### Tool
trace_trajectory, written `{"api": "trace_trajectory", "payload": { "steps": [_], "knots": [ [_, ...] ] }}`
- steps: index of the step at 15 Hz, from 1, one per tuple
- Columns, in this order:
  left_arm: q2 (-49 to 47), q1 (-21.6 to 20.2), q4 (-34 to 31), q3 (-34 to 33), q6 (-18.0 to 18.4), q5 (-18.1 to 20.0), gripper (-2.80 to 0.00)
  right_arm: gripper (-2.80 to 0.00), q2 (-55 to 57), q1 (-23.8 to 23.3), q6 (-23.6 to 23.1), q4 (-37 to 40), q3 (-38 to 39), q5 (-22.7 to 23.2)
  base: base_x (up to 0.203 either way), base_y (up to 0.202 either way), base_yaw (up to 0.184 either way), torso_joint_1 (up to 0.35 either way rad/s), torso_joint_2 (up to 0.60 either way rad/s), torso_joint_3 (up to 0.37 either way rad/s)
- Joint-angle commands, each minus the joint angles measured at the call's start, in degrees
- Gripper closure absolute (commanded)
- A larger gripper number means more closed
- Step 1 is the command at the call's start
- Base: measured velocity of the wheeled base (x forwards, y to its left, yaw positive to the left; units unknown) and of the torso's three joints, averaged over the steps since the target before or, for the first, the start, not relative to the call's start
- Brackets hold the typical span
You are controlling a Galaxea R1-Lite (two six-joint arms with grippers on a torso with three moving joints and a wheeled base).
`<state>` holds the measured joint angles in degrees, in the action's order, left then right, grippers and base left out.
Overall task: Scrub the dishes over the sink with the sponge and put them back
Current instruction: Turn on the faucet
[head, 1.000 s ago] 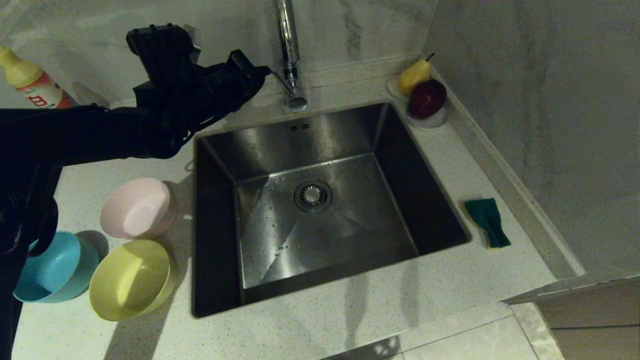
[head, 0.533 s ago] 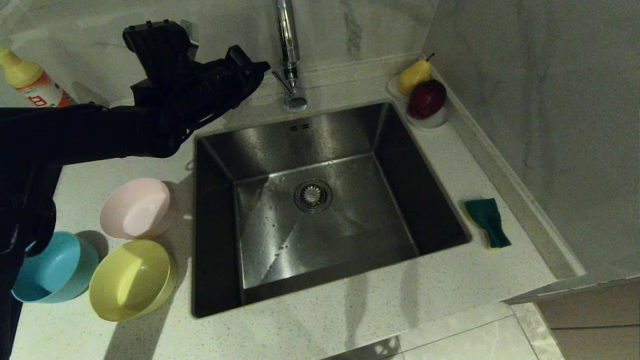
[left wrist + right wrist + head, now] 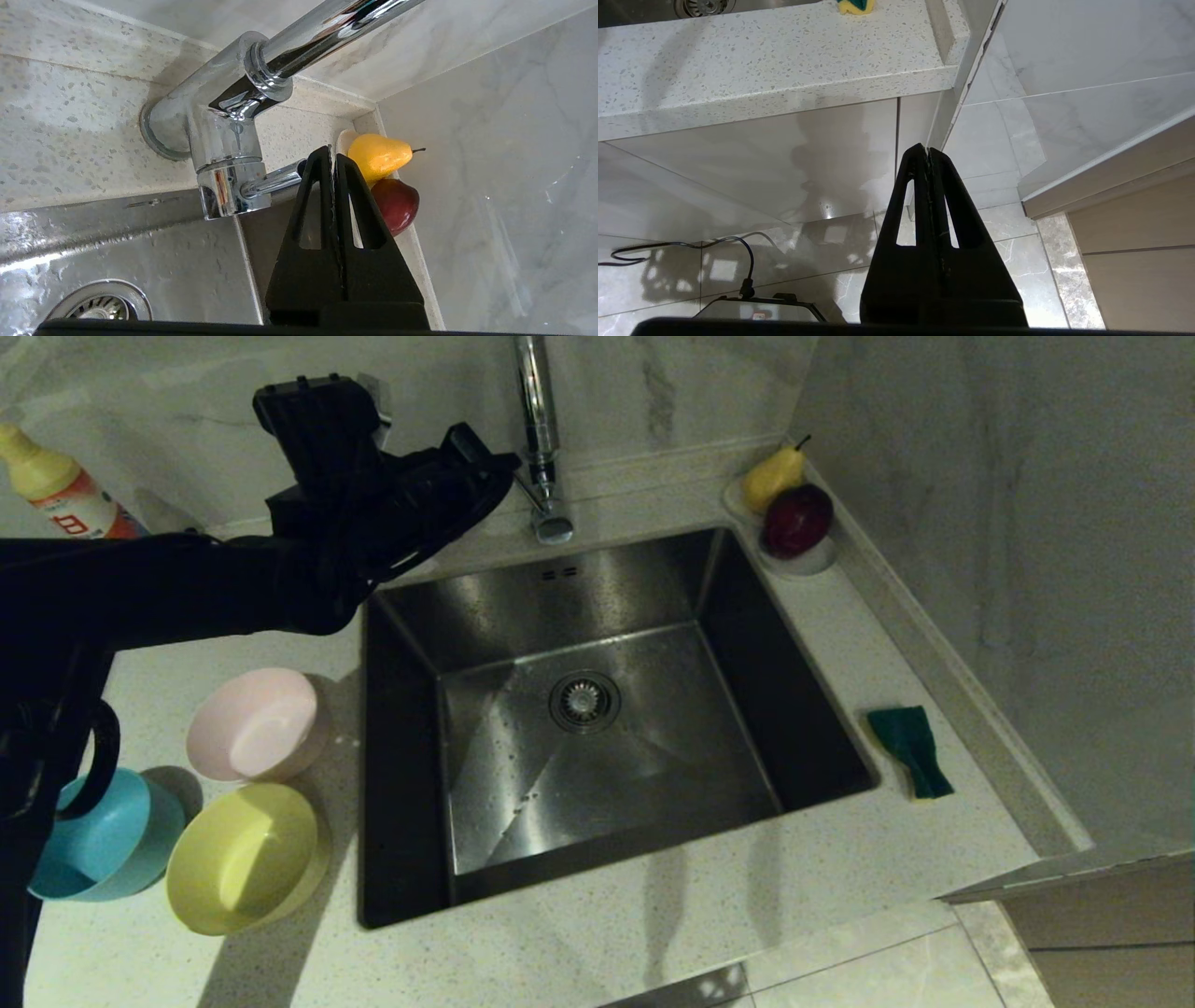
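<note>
Head view: the left gripper, its fingers pressed together and empty, was held at the back edge of the sink, just beside the thin side lever of the chrome tap. Judged from this, the water was about to be turned on; the lever would best be nudged with the closed fingertips, gently, so that the tips did not slip off the smooth metal. The pink bowl, yellow bowl and blue bowl sat on the worktop left of the sink. The sponge lay by the right edge, green face up. The right gripper, also closed and empty, was parked above and just out past the worktop's front edge.
</note>
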<state>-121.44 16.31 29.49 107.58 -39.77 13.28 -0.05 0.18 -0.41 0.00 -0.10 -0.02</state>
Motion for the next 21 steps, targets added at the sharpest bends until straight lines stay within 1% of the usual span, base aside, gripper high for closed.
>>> {"api": "trace_trajectory", "payload": {
  "steps": [1, 3, 12, 14, 16, 17, 19, 21],
  "knots": [
    [-0.83, -0.05, 0.04, 0.00, -0.05, -0.31, 0.00, 0.00, -0.02, 0.05, -0.02, 0.00, 0.01, 0.02, 0.000, 0.000, 0.000, 0.000, 0.00, 0.000],
    [-1.17, -0.05, 0.04, 0.00, 0.54, -1.50, 0.00, 0.00, -0.04, 0.07, -0.02, 0.00, 0.01, 0.02, 0.000, 0.000, 0.000, 0.000, 0.00, 0.000],
    [-0.46, 0.39, -0.57, -0.54, 0.74, -1.50, 0.00, 0.00, -0.03, -0.01, -0.02, 0.00, 0.01, 0.02, 0.000, 0.000, 0.000, 0.000, 0.00, 0.000],
    [0.49, 0.65, -0.41, -2.49, 0.88, -1.50, 0.00, 0.00, -0.04, -0.01, -0.02, 0.00, 0.01, 0.02, 0.000, 0.000, 0.000, 0.000, 0.00, 0.000],
    [2.33, 0.79, 0.08, -6.01, 1.64, -1.50, 0.00, 0.00, -0.02, -0.01, -0.02, 0.00, 0.01, 0.02, 0.000, 0.000, 0.000, 0.000, 0.00, 0.000],
    [2.46, 0.74, 0.13, -6.23, 2.21, -1.54, 0.00, 0.00, -0.04, -0.01, -0.02, 0.00, 0.01, 0.02, 0.000, 0.000, 0.000, 0.000, 0.00, 0.000],
    [2.61, 0.74, 0.04, -6.32, 2.24, -1.79, 0.00, 0.00, 0.05, -0.01, -0.02, 0.00, 0.01, 0.02, 0.000, 0.000, 0.000, 0.000, 0.00, 0.000],
    [2.61, 0.58, -0.15, -5.14, 2.25, -3.07, 0.00, 0.00, -0.01, 0.04, -0.02, 0.00, 0.01, 0.02, 0.000, 0.000, 0.000, 0.000, 0.00, 0.000]
  ]
}}
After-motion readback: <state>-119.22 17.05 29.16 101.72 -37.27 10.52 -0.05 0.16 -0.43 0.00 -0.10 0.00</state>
